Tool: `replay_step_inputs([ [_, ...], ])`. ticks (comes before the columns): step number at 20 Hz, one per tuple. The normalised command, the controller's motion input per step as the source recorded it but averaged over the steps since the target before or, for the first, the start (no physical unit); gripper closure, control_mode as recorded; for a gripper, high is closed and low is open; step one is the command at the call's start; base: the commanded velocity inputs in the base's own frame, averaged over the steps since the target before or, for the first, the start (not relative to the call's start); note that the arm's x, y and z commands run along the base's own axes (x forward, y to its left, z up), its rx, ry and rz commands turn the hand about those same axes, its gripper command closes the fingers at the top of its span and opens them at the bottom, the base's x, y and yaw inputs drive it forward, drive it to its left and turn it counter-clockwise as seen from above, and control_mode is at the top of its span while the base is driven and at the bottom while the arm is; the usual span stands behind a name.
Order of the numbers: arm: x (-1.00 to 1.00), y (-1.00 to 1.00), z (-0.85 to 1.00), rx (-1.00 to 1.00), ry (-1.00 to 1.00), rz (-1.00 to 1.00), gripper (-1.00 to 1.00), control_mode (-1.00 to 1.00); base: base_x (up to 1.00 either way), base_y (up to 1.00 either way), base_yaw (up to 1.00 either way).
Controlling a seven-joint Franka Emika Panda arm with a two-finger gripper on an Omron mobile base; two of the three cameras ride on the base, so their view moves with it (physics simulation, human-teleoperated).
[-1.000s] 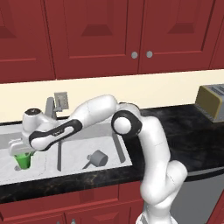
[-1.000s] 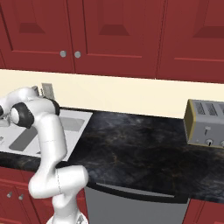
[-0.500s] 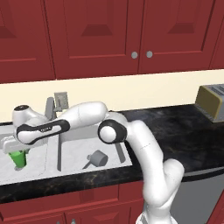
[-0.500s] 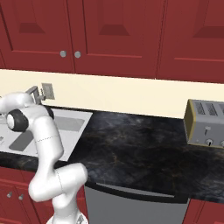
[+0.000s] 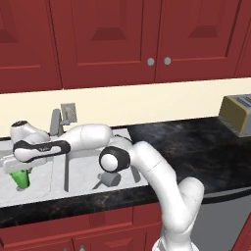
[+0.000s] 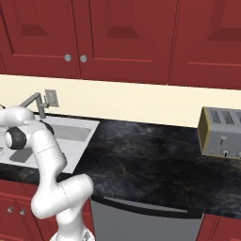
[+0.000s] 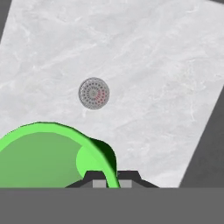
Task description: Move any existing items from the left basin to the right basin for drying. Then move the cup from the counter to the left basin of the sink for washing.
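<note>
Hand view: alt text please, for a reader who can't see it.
The pincer is shut on the rim of the green cup, held above the pale grey marbled floor of the left basin. The basin's round drain lies just beyond the cup.

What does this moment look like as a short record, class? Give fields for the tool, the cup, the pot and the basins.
tool: shut on the rim of the green cup
cup: upright in the tool's grip, over the left basin, near its drain
pot: dark grey, lying in the right basin
tap: grey, behind the sink
toaster: on the black counter, far right
</note>
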Motion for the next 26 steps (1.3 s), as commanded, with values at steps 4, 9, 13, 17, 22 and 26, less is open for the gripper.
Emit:
replay_step_inputs([
  [4, 0.02, 0.00, -0.50, -0.02, 0.00, 0.00, 1.00, -1.00, 0.00, 0.00, 0.00],
  [9, 0.00, 0.00, -0.38, 0.00, 0.00, 0.00, 1.00, -1.00, 0.00, 0.00, 0.00],
  [13, 0.03, 0.00, -0.27, 0.00, -0.01, 0.00, 1.00, -1.00, 0.00, 0.00, 0.00],
  [17, 0.03, 0.00, -0.34, 0.00, -0.04, 0.00, 1.00, -1.00, 0.00, 0.00, 0.00],
  [22, 0.06, 0.00, -0.34, 0.00, -0.02, 0.00, 1.00, -1.00, 0.00, 0.00, 0.00],
  [26, 0.10, 0.00, -0.22, 0.00, 0.00, 0.00, 1.00, -1.00, 0.00, 0.00, 0.00],
])
